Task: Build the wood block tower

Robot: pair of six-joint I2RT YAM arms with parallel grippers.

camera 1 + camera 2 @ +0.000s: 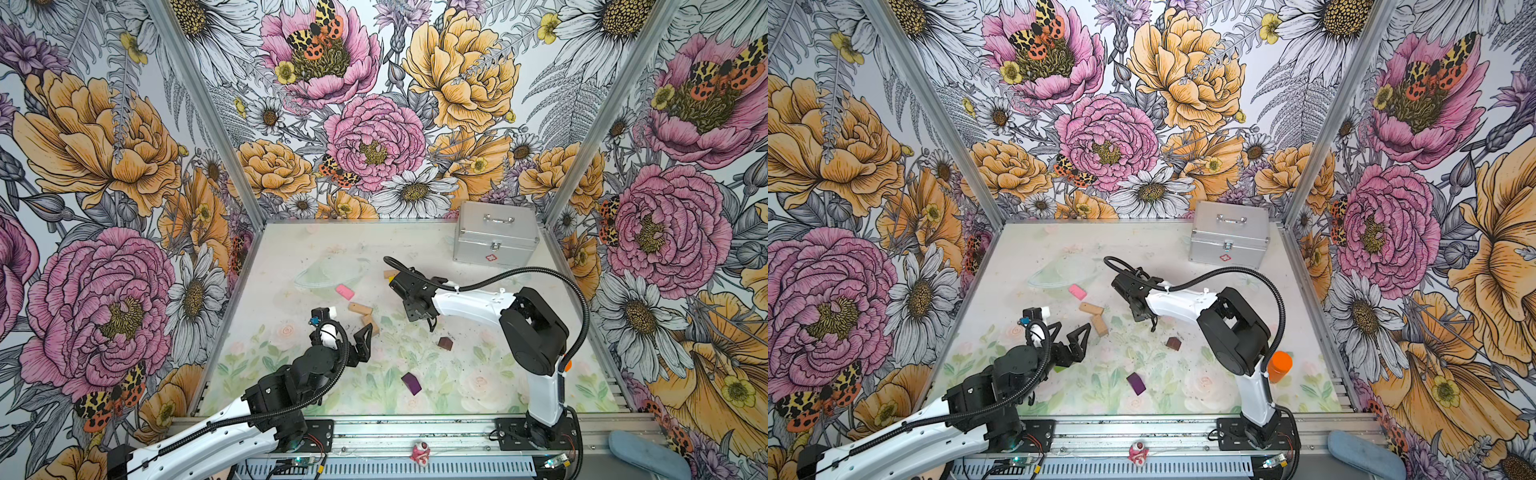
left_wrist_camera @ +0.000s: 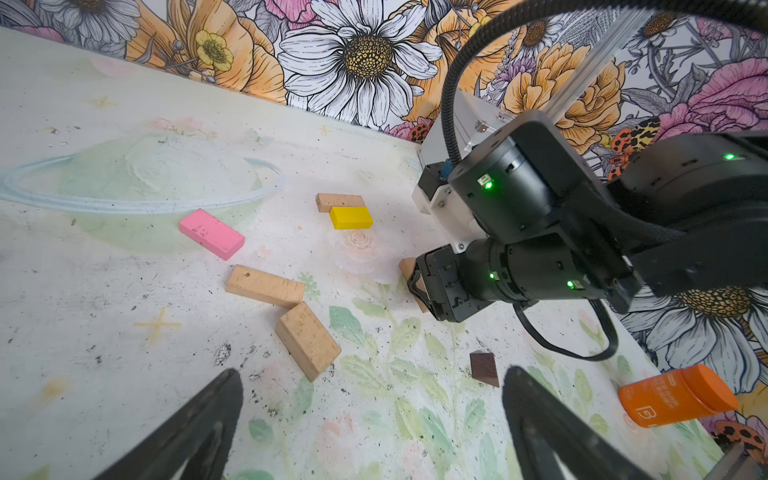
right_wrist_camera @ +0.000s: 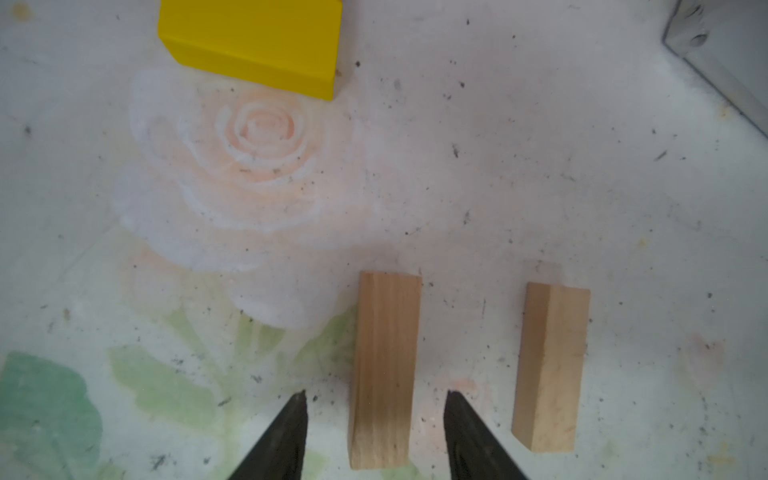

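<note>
Straddling a tan block (image 3: 384, 370), right gripper (image 3: 376, 395) released, not touching it.
Seen only from the two wrists; both top views hide it under the outstretched arm (image 1: 465, 305).

1. The left arm (image 1: 216, 436) comes in low from the near-left corner, slanting toward the middle; its black wrist (image 1: 320, 361) bends upward.
2. The left gripper (image 1: 1068, 334) points away from the base; jaws spread wide.
3. The right arm (image 1: 540, 374) stands up from the near-right base; it folds at the elbow; its white forearm (image 1: 465, 303) runs level toward the middle.
4. The right gripper (image 3: 376, 395) points down; jaws parted partway.
</note>
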